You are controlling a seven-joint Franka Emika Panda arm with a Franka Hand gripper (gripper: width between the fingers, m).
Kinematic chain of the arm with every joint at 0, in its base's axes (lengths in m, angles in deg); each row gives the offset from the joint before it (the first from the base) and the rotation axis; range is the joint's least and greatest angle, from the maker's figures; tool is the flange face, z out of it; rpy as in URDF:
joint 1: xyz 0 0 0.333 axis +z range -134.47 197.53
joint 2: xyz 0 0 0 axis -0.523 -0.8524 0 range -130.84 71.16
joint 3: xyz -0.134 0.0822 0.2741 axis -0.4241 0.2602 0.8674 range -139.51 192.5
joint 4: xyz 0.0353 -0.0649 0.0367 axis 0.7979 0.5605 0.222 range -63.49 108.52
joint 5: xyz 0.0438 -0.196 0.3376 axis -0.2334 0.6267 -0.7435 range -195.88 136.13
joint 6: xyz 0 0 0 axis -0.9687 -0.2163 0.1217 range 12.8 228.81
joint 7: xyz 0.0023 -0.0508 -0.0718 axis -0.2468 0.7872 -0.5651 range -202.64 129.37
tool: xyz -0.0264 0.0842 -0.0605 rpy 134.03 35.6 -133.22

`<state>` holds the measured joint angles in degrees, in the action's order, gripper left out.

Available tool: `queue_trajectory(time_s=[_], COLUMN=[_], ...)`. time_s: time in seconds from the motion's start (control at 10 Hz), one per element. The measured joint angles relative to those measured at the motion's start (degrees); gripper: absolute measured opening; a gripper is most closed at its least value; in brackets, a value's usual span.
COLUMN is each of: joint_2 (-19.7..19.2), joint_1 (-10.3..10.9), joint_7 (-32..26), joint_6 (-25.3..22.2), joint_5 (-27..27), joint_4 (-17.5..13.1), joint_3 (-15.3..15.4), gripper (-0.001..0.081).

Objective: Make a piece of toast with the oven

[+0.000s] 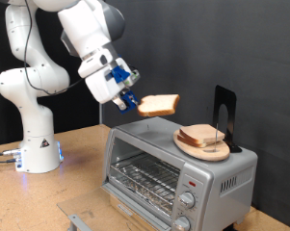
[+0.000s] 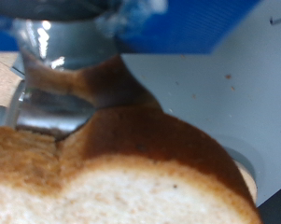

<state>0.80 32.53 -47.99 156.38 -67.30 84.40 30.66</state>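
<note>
My gripper (image 1: 134,99) is shut on one edge of the piece of toast (image 1: 160,105), a pale slice with a golden-brown crust. It holds the slice nearly level in the air, above the top of the silver-grey oven (image 1: 145,144) and to the exterior view's left of the wooden plate (image 1: 188,144). In the wrist view the toast (image 2: 131,168) fills the lower half, with a shiny metal finger (image 2: 54,89) pressed on its browned crust. The oven's wire rack (image 1: 143,175) shows at its front, and its knobs (image 1: 187,199) run down its right side.
The round wooden plate on the oven's top carries more bread (image 1: 204,137). A black upright stand (image 1: 224,111) rises behind the plate. The white robot base (image 1: 34,135) stands on the wooden table (image 1: 29,197) at the exterior view's left. A metal edge (image 1: 82,219) lies before the oven.
</note>
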Motion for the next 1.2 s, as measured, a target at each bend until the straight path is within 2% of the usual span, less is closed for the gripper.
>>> queue_trajectory(time_s=[0.2, 0.4, 0.7, 1.0, 1.2], joint_2=[4.2, 7.3, 9.1, 8.8, 5.8], joint_1=[-0.6, -2.3, -3.3, -2.8, -2.6], joint_7=[-1.8, -2.0, -2.1, -7.5, -12.0], joint_6=[-3.4, -6.7, -8.6, -0.9, 3.1], joint_5=[0.7, 2.6, 3.6, 0.5, -1.6], joint_4=[2.3, 3.9, 4.9, 7.6, 8.0], joint_3=[-2.9, -4.8, -6.0, -6.4, -8.0], gripper=[0.04, 0.04, 0.04, 0.04, 0.04])
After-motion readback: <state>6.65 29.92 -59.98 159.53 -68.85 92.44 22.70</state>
